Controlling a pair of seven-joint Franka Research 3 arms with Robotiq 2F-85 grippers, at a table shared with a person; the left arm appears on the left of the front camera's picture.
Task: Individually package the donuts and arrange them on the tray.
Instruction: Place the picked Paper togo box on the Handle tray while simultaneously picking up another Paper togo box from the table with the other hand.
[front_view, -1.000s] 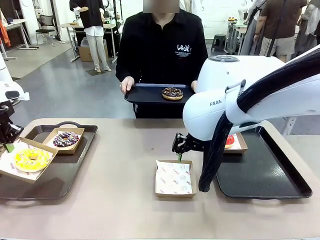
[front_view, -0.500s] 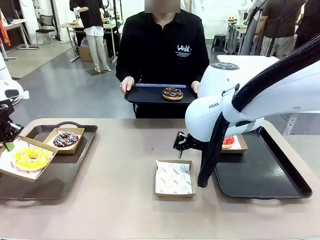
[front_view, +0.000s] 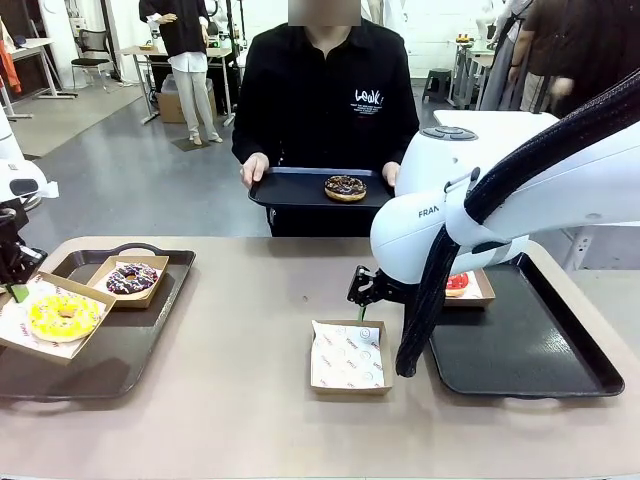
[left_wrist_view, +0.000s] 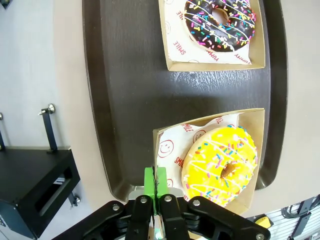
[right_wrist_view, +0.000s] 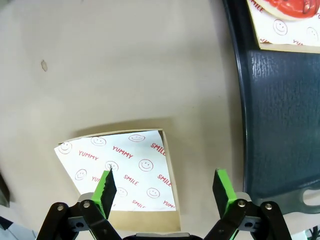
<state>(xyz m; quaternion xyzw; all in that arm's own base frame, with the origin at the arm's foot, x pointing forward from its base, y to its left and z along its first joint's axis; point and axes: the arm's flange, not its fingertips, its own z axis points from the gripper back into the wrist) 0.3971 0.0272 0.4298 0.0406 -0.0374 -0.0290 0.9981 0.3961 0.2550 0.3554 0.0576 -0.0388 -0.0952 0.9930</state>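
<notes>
Front view: person (front_view: 325, 90) offers donut (front_view: 345, 187) beyond box (front_view: 347, 356).
Right fingers (right_wrist_view: 107, 187): spread above box, likely awaiting donut.
Left fingers (left_wrist_view: 149, 181): clenched.

**Clear middle, crowded right flank**

Bare tabletop (front_view: 250, 330) runs open between the left tray (front_view: 140, 340) and the empty paper-lined box (front_view: 347, 357). The right arm (front_view: 430, 225) and its hanging black cable sleeve (front_view: 418, 320) block the gap between that box and the right tray (front_view: 530, 350), whose near half lies bare.
</notes>
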